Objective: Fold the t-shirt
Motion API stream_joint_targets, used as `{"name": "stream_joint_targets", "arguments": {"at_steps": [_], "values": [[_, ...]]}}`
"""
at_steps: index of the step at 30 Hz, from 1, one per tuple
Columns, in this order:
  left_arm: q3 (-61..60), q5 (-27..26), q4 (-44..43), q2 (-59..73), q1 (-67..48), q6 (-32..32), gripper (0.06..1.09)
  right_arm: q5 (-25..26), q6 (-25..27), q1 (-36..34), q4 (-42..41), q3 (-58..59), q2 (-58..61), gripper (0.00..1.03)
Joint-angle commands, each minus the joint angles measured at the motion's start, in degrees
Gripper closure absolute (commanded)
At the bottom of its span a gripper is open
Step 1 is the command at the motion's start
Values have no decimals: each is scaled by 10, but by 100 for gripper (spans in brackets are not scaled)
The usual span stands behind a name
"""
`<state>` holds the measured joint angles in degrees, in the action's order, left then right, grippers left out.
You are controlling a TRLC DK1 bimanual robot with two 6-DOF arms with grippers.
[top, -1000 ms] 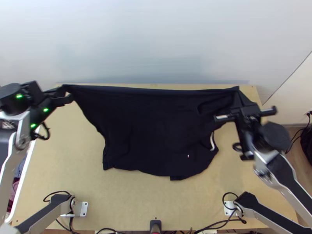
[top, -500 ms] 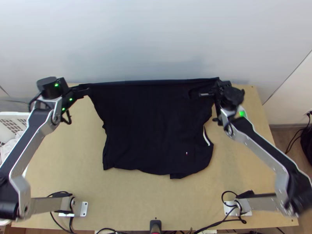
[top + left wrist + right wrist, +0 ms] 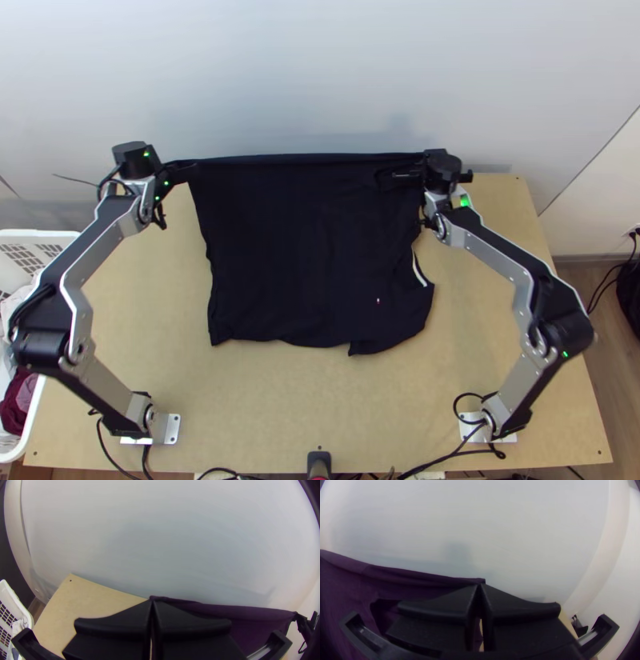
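Observation:
In the top view, my left gripper (image 3: 182, 168) is at the far left corner of the dark t-shirt (image 3: 308, 248), and my right gripper (image 3: 422, 164) is at its far right corner. Between them the shirt's far edge is stretched straight and raised, while the near part lies on the table with an uneven hem. In the left wrist view, my left gripper (image 3: 153, 601) is closed on a corner of the shirt (image 3: 253, 615). The right wrist view has my right gripper (image 3: 480, 586) pinching the other corner of the shirt (image 3: 416, 578).
The wooden table (image 3: 264, 408) extends around the shirt, with a pale wall (image 3: 320, 72) behind its far edge. A white basket (image 3: 36, 234) holding cloth stands beyond the table's left side. Cables lie near both arm bases.
Both grippers have moved toward the table's far edge, the left one also rightward and the right one leftward. The held edge went with them, and the near hem slid slightly away from the bases.

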<state>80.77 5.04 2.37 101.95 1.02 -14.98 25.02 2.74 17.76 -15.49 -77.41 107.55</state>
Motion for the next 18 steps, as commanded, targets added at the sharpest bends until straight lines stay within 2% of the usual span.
{"name": "stream_joint_targets", "arguments": {"at_steps": [1,11,18], "values": [[45,9,-23,84,1,5,105,1,-18,-2,31,-69,86,100],[105,16,-24,176,0,3,105,4,-34,8,71,-168,179,100],[130,21,-24,205,0,1,105,24,-35,11,78,-202,208,100]]}}
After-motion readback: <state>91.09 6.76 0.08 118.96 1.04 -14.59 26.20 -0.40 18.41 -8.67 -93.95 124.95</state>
